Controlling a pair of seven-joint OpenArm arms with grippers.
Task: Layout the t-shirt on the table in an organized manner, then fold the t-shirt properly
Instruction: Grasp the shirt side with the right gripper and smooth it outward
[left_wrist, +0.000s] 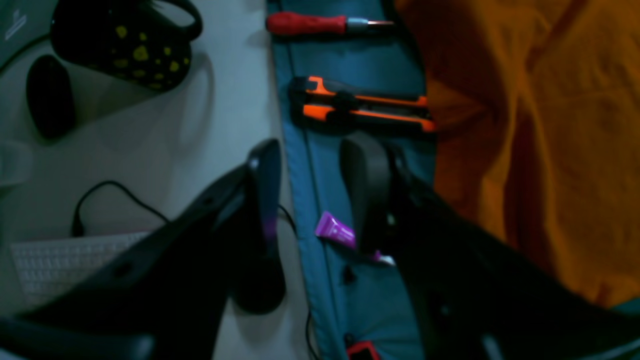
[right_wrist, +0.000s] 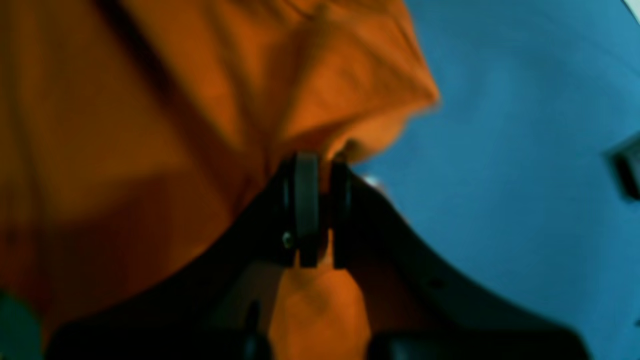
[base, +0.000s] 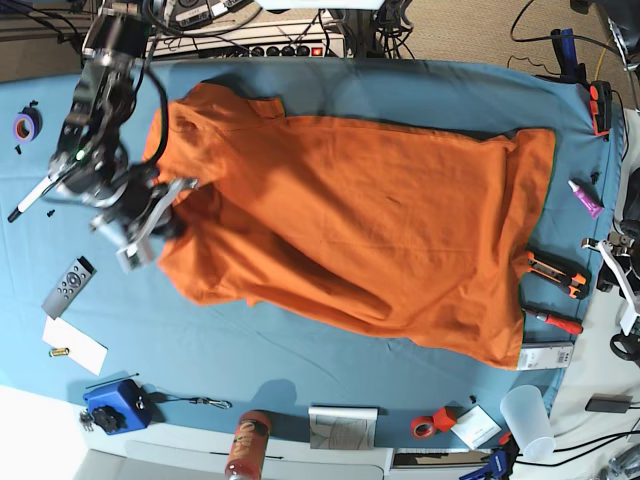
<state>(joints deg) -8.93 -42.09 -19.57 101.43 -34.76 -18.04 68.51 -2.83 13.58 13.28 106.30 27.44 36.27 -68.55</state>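
The orange t-shirt (base: 370, 220) lies spread, wrinkled, across the teal table (base: 300, 360), with its hem toward the right edge. My right gripper (base: 172, 203) is at the shirt's left end; in the right wrist view it (right_wrist: 320, 167) is shut on a fold of the orange cloth (right_wrist: 200, 100), which hangs lifted over the table (right_wrist: 525, 150). My left gripper (left_wrist: 315, 170) is open and empty, above the table's edge (left_wrist: 300, 150), just beside the shirt (left_wrist: 540, 125). In the base view it (base: 606, 247) is at the far right edge.
An orange utility knife (left_wrist: 365, 105), a red screwdriver (left_wrist: 310, 23) and a purple tube (left_wrist: 335, 231) lie by the shirt's hem. A spotted mug (left_wrist: 125, 45) and keyboard (left_wrist: 50, 265) sit beyond the edge. A remote (base: 68, 287), blue box (base: 115, 405), can (base: 245, 445) and cup (base: 525, 420) line the front.
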